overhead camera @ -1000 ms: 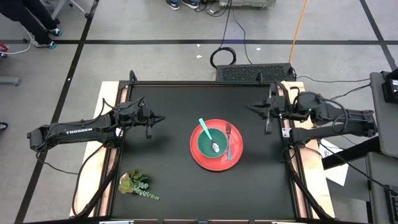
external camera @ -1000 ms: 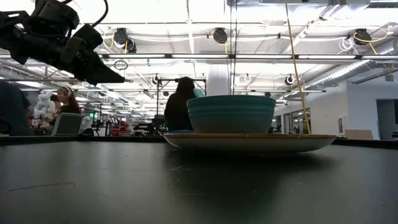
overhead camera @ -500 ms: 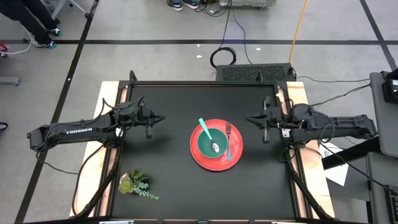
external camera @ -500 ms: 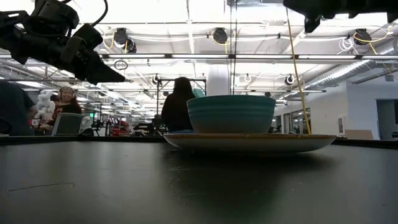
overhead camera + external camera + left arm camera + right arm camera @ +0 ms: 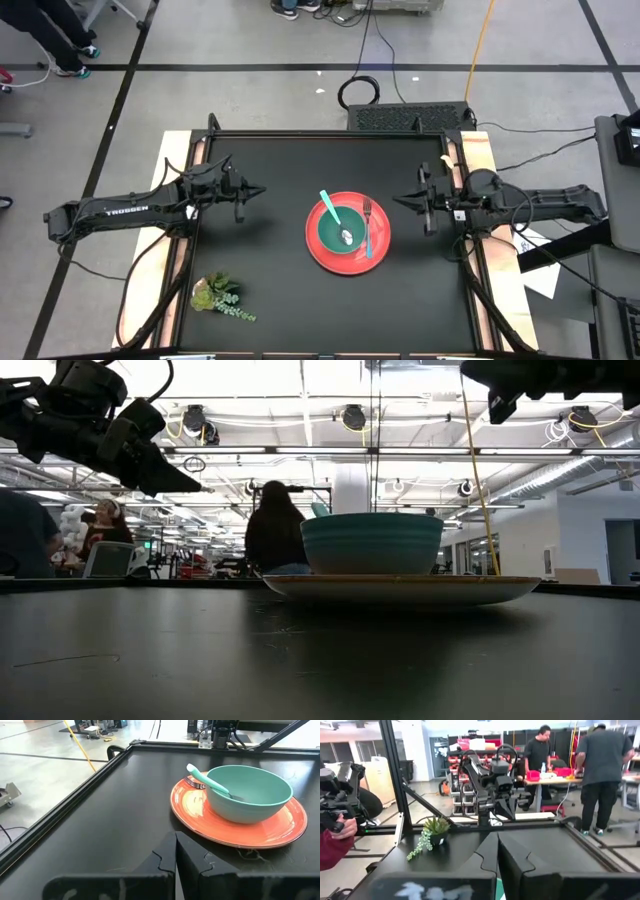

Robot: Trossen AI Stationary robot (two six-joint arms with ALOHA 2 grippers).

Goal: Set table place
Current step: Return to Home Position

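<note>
The red plate [image 5: 318, 247] lies flat on the black table [image 5: 270, 260], right of its middle. The teal-green bowl [image 5: 335, 228] stands on it, as the left wrist view also shows: bowl [image 5: 247, 795], plate [image 5: 195, 817]. The teal-handled spoon [image 5: 328, 205] lies in the bowl, its handle over the far rim. The blue-handled fork [image 5: 368, 228] lies on the plate, right of the bowl. My left gripper [image 5: 260, 190] hovers shut, left of the plate. My right gripper [image 5: 398, 200] hovers shut, right of the plate, and reaches into the low view's top [image 5: 495, 405].
A leafy green plant sprig [image 5: 220, 297] lies near the table's near-left corner. Pale wooden strips [image 5: 183, 260] run along the left and right sides. People stand in the room beyond the table. Bare black top lies left of and in front of the plate.
My right gripper has swung toward the table's near edge and a little toward the plate, coming into the low view from above, and it stays shut. The plate, bowl, spoon and fork have not moved.
</note>
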